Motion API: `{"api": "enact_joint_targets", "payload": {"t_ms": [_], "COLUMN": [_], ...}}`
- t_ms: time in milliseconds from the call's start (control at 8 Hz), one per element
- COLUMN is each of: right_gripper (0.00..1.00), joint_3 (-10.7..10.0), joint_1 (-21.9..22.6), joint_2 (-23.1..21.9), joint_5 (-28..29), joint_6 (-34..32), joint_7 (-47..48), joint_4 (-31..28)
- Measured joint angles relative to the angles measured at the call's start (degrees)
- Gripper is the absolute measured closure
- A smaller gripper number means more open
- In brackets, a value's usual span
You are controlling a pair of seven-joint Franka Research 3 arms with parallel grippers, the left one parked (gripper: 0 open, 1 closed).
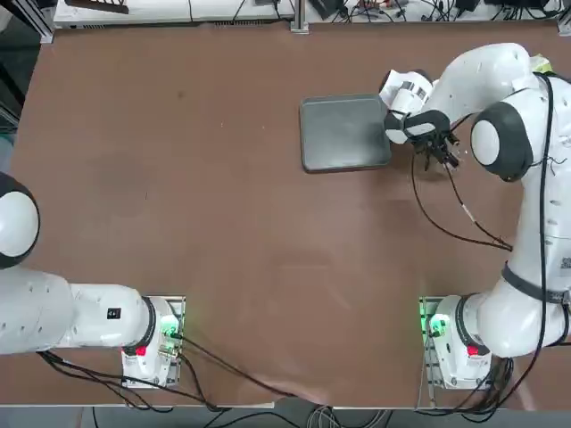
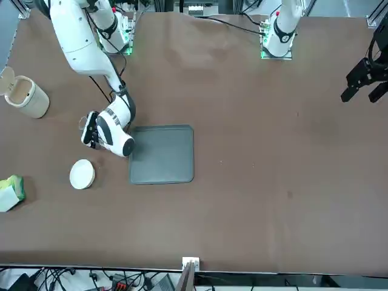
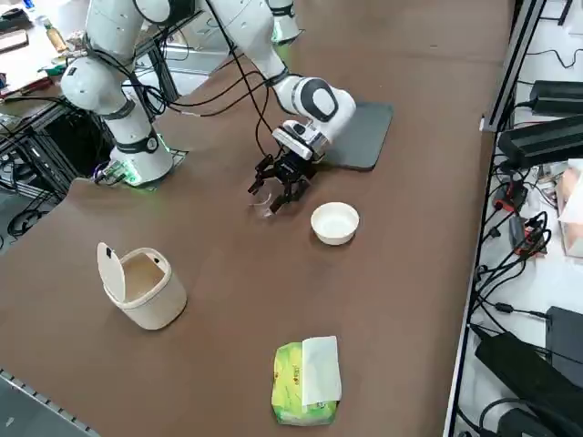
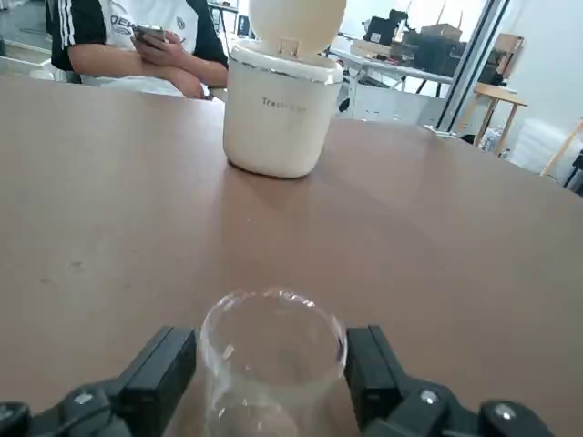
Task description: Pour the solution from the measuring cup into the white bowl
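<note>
- Right claw (image 4: 271, 378) low over the tabletop (image 4: 437, 228), black fingers (image 4: 162, 369) apart, flanking the measuring cup (image 4: 271, 350) with slim gaps; nothing clamped.
- Cup: clear, thin-walled, glinting rim, upright on the tabletop, looks empty.
- White bowl (image 3: 334, 223) nearby: round, smooth, cream inside.
- Judgement: pour likely done, cup set down; only retreat left.
- Beyond: lidded cream bin (image 4: 278, 109), matte brown tabletop.

A big brown table (image 1: 223, 205) fills the room's middle. Far ahead of the jaws, past the table's edge, a person (image 4: 137, 45) in a dark top with white stripes sits with folded arms. Further off ahead of the jaws are desks (image 4: 401, 68) and a wooden table (image 4: 506, 109). Cables (image 3: 515, 228) and black boxes (image 3: 547, 137) lie on the pale floor beside the table.
</note>
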Motion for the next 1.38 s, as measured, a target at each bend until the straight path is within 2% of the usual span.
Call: {"api": "enact_joint_targets", "payload": {"t_ms": [375, 625, 750, 1000, 1375], "right_gripper": [0.0, 0.0, 0.0, 0.0, 0.0], "joint_3": [0.3, 1.0, 1.4, 2.1, 1.6], "joint_1": [0.1, 0.3, 0.5, 0.6, -1.7], "joint_2": [0.0, -1.1, -3.2, -10.4, -23.1], "joint_5": [0.7, 4.8, 7.6, 12.9, 20.6], "joint_6": [-0.2, -3.0, -5.1, -8.0, -11.9], "joint_7": [-2.2, -10.1, -15.8, -30.6, -60.0], "joint_4": [1.0, 4.4, 6.9, 9.9, 14.9]}}
